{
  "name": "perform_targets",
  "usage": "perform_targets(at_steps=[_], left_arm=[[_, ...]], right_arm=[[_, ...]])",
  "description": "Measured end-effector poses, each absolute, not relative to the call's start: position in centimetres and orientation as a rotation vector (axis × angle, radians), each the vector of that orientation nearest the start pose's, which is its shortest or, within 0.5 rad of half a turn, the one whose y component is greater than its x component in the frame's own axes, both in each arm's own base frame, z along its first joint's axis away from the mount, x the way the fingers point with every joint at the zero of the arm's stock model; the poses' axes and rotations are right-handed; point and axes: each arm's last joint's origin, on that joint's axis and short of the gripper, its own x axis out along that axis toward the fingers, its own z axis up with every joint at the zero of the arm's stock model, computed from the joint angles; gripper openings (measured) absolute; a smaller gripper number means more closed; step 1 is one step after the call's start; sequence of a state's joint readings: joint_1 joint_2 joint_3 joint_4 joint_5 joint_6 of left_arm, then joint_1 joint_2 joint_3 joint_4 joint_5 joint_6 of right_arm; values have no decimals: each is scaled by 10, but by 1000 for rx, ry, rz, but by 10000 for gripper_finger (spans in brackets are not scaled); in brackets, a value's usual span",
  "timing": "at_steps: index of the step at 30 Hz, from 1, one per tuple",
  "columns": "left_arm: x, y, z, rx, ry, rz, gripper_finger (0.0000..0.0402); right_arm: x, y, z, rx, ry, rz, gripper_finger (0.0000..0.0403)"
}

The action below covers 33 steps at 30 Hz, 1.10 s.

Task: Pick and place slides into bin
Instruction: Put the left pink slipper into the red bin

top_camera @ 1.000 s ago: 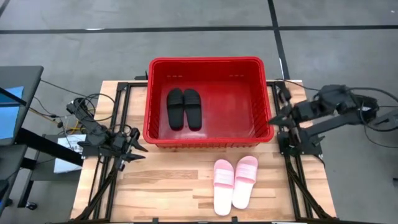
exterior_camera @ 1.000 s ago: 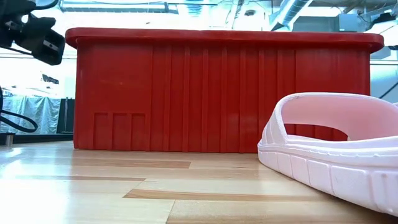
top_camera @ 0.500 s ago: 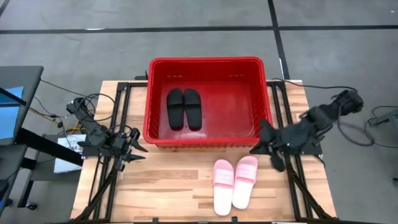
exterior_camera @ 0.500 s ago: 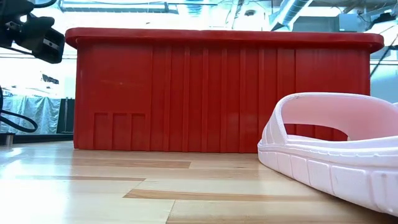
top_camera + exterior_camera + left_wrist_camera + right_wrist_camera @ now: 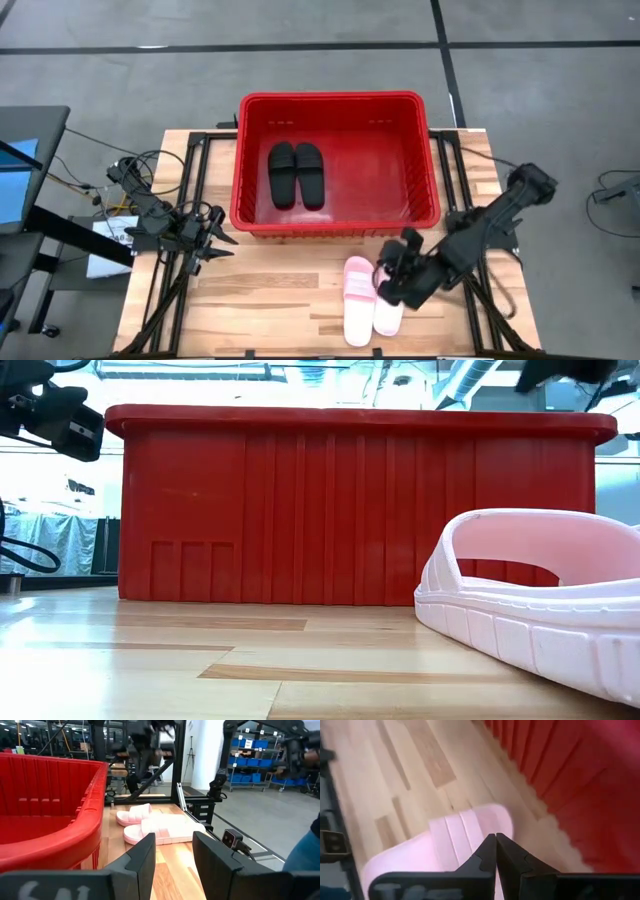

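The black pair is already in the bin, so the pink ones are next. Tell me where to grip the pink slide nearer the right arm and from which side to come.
Grip the wide strap of the right-hand pink slide, probably from above. The strap arches clear of the sole, leaving an open tunnel for one finger. The right gripper already hangs over it, fingers shut, so it must open first. The left gripper waits apart.

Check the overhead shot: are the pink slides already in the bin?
No, the pink slides lie on the table in front of the bin.

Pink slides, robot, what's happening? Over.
Right gripper shut, above pink slides. Left gripper open, waiting beside bin. Black slides in bin. Nothing blocking.
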<state>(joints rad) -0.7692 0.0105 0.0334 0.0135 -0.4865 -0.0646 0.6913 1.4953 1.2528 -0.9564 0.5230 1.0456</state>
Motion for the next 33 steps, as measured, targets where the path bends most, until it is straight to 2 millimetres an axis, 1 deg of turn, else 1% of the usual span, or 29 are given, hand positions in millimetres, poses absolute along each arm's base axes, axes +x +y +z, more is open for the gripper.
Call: perform_targets(at_steps=[3, 5, 9, 11, 15, 18, 21, 27, 29, 31, 33], left_arm=[[76, -55, 175, -89, -20, -284, 121], [76, -55, 175, -84, -20, -284, 121], [76, -55, 175, -70, -22, -284, 121], [76, -55, 175, -70, -22, -284, 121], [76, -55, 175, -66, -23, -284, 121], [76, -55, 175, -70, -22, -284, 121], [76, -55, 175, -59, -24, -284, 121], [76, -55, 175, -70, -22, -284, 121], [76, -55, 175, -70, -22, -284, 121], [76, -55, 175, -56, -24, -284, 121], [76, -55, 175, -52, -25, -284, 121]], right_arm=[[233, 189, 260, 287, 940, -387, 0], [232, 202, 251, 274, 957, -380, 0], [230, 229, 247, 226, 963, -309, 0], [232, 241, 243, 198, 961, -268, 0], [241, 254, 238, 158, 942, -204, 0], [249, 256, 231, 131, 952, -208, 1], [257, 254, 225, 135, 976, -223, 14], [268, 245, 218, 158, 1011, -254, 76], [267, 243, 217, 140, 1029, -261, 96], [271, 242, 215, 154, 1047, -258, 113], [273, 241, 207, 148, 1097, -260, 129]])
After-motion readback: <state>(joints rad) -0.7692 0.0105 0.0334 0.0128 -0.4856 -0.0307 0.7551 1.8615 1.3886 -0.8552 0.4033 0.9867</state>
